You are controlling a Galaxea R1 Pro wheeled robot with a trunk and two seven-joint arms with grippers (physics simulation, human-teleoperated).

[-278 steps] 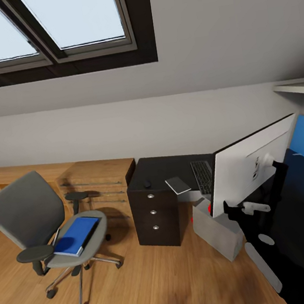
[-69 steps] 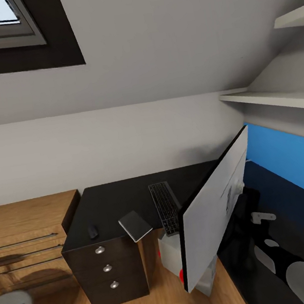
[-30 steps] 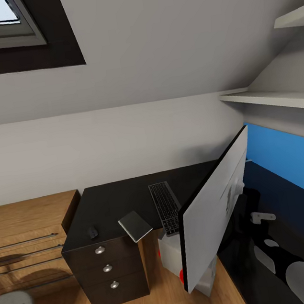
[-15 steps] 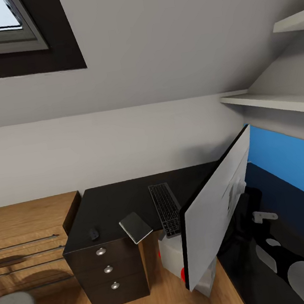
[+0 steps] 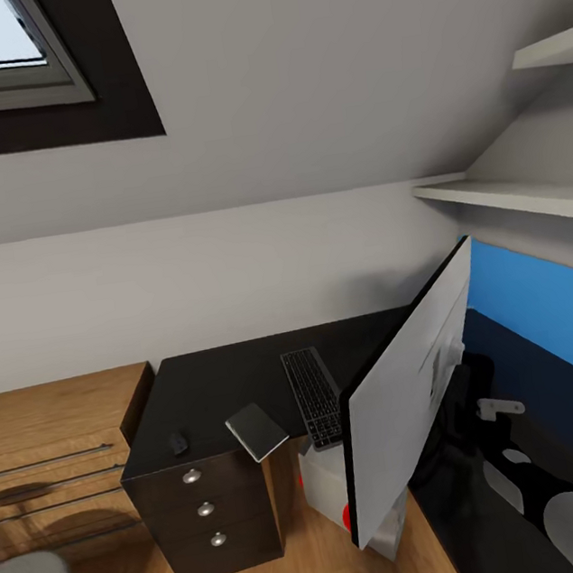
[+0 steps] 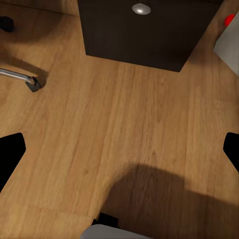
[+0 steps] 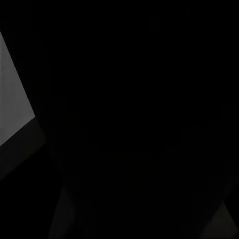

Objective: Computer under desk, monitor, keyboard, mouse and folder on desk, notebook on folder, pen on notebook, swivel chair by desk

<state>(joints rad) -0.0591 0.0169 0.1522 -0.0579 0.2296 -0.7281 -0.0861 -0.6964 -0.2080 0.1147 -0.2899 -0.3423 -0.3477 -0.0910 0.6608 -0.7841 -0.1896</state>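
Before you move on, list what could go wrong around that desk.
1. The notebook juts over the desk front edge above the drawer unit; a bump could tip it off.
2. The monitor stands with its lower corner jutting past the desk edge over the computer; it might topple.

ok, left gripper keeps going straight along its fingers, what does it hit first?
Most likely the bare wood floor. The left gripper is open and points down at it, nothing between the fingers. The dark drawer unit sits farther off, out of that line. Depth is unclear.
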